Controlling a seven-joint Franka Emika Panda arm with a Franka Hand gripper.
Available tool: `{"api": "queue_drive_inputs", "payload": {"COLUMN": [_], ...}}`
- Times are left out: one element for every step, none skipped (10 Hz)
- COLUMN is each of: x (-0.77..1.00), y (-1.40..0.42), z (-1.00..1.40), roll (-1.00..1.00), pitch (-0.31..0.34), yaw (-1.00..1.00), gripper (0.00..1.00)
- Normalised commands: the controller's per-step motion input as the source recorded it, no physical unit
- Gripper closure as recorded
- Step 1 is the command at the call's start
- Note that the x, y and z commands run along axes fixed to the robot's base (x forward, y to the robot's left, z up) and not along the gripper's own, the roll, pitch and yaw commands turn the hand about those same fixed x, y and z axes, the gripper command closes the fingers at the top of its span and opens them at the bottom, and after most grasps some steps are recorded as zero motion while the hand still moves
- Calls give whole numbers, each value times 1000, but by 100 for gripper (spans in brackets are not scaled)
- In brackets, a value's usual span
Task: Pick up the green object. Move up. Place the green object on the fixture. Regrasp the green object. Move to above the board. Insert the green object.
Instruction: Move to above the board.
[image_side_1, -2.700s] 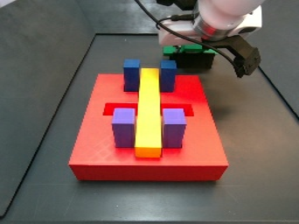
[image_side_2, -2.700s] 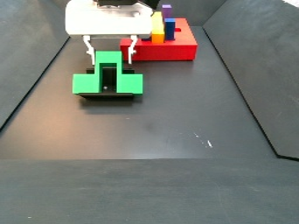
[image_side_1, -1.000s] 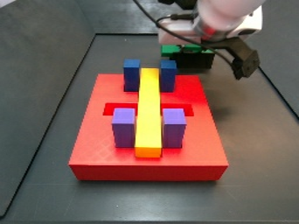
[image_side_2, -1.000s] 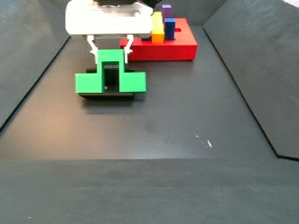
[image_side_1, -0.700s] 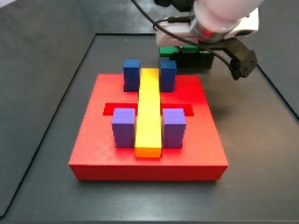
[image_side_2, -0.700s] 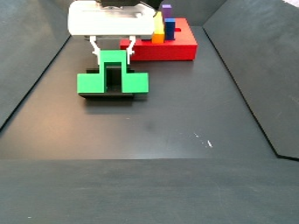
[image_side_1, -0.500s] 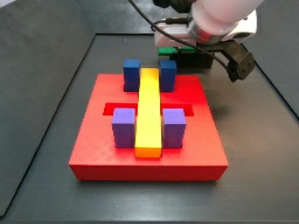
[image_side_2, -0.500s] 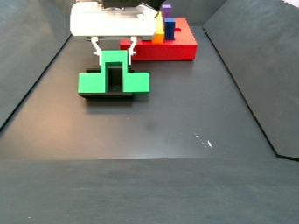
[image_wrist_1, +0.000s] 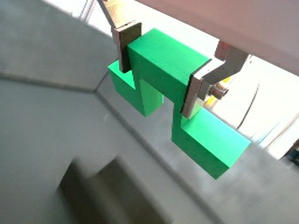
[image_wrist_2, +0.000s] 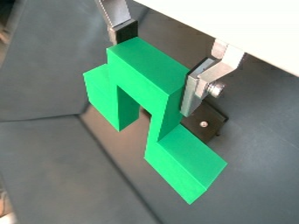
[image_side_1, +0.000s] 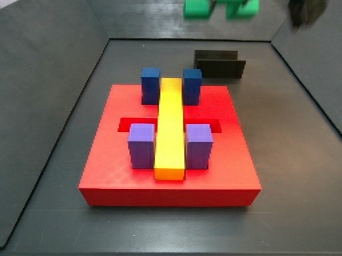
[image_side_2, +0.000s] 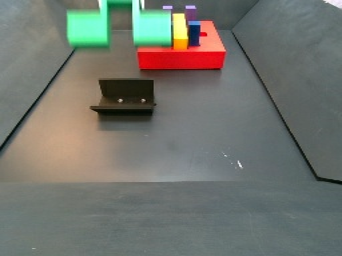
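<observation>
- Matte green blocky piece (image_wrist_2: 149, 96) with a taller central block and two lower side arms is up in the air, clear of everything; in one side view only its lower part shows at the top of frame (image_side_1: 221, 7) (image_side_2: 123, 24), in the other most of it shows.
- Pincer (image_wrist_1: 173, 66) is clamped on the central block: silver finger plates (image_wrist_2: 208, 77) press its two opposite faces, side arms stick out past the plates on either side. Same grip in both wrist views.
- In the side views the pincer body is mostly cropped out; a dark bit of it (image_side_1: 307, 10) shows at the top edge.
- Small black L-shaped fixture (image_side_2: 123, 97) (image_side_1: 219, 65) stands bare on the dark counter (image_side_2: 201, 150), below the green piece and well apart from it. In a side view it sits just behind the board.
- Large flat red square board (image_side_1: 167, 165) lies on the counter, beside the fixture, not touching.
- On the board: a long yellow bar (image_side_1: 170, 125) down the middle, blue cubes (image_side_1: 151, 83) flanking its far end, purple cubes (image_side_1: 199, 143) flanking its near end.
- A cut-out recess (image_side_1: 217, 124) is open in the red surface beside the bar.
</observation>
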Motion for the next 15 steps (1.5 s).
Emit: {"api": "queue_drive_inputs", "payload": {"x": [0,13,22,28,-907,-925,-977,-1028,-1035,-744,-440,-249,-154,-123,-101], "y": [9,0,-12,-3,-1400,-1400,-1400,-1400,-1400,-944,-512,-273,-136,-67,-16], "z": [1400,1400,671,263,267,296,313,286,312,221,107,57,36,21,15], "roll": [-24,-9,-11,-7,-1000,-1000,-1000,-1000,-1000,-1000,-1000,-1000,-1000,-833,-623], "pitch": [-7,17,44,65,57,48,39,38,46,44,52,62,52,26,-2], "yaw": [0,-8,-13,-17,-160,-152,-144,-140,-143,-139,-130,-119,-105,-81,-51], "gripper": [100,100,100,100,100,100,100,100,100,100,100,100,100,100,100]}}
